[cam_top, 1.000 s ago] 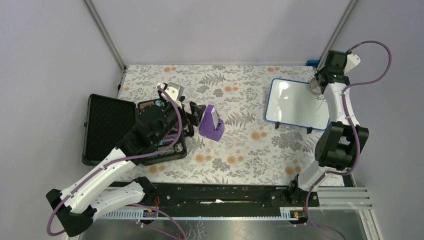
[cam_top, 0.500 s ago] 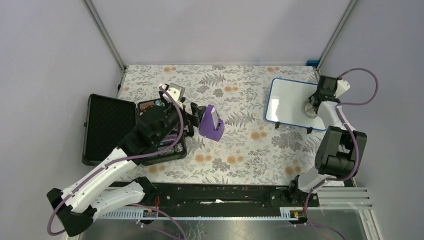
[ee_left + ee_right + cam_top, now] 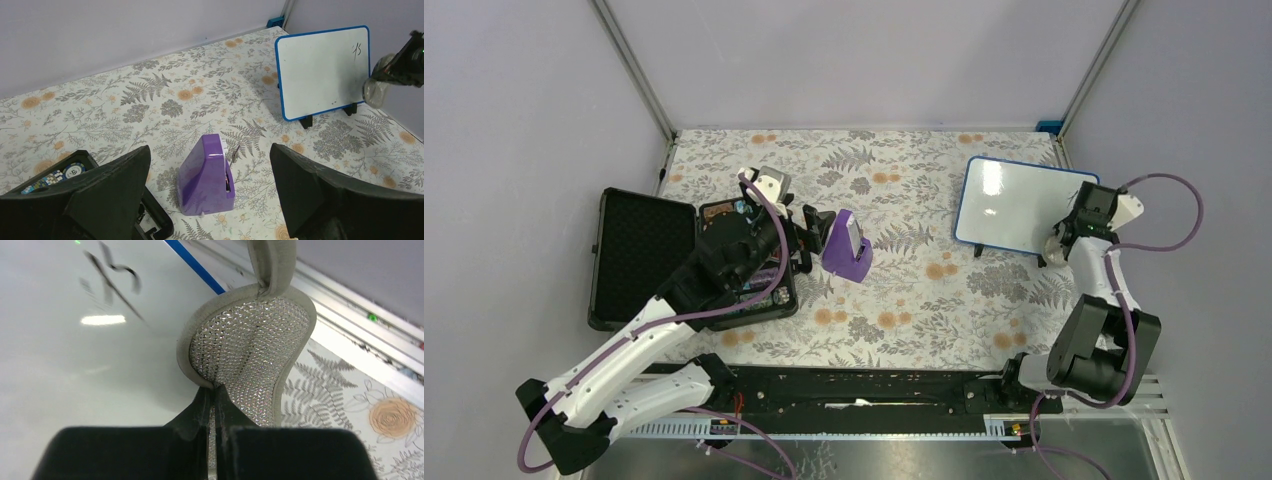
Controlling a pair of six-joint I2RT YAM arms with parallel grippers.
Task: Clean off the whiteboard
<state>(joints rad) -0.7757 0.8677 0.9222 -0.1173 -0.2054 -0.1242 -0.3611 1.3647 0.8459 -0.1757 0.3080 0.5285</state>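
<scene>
Jaws of the right gripper (image 3: 216, 397) were closed tight on the lower edge of a grey mesh pad (image 3: 250, 345), which stood up from the pinch and curled over at its top. Just beyond the pad and to its left in the wrist view lay the whiteboard (image 3: 65, 350), its blue frame running behind the pad's upper edge. Whether the pad actually touched the board could not be told. Black marks (image 3: 110, 277) remained on the white surface, up and to the left of the pad and apart from it. From the left wrist camera the pad hung at the board's right edge near its lower corner, beside the farther of the two small black feet (image 3: 351, 107) that propped the board upright on the floral cloth (image 3: 894, 300). The left gripper (image 3: 209, 150) was spread wide and held nothing. A purple stand (image 3: 207, 175) sat on the cloth directly ahead of it, between the lines of its two fingers and not touched by either. The whiteboard stood well beyond that stand and off to the gripper's right. An open black case (image 3: 639, 255) lay under and behind the left wrist, its near corner showing beside the left finger.
</scene>
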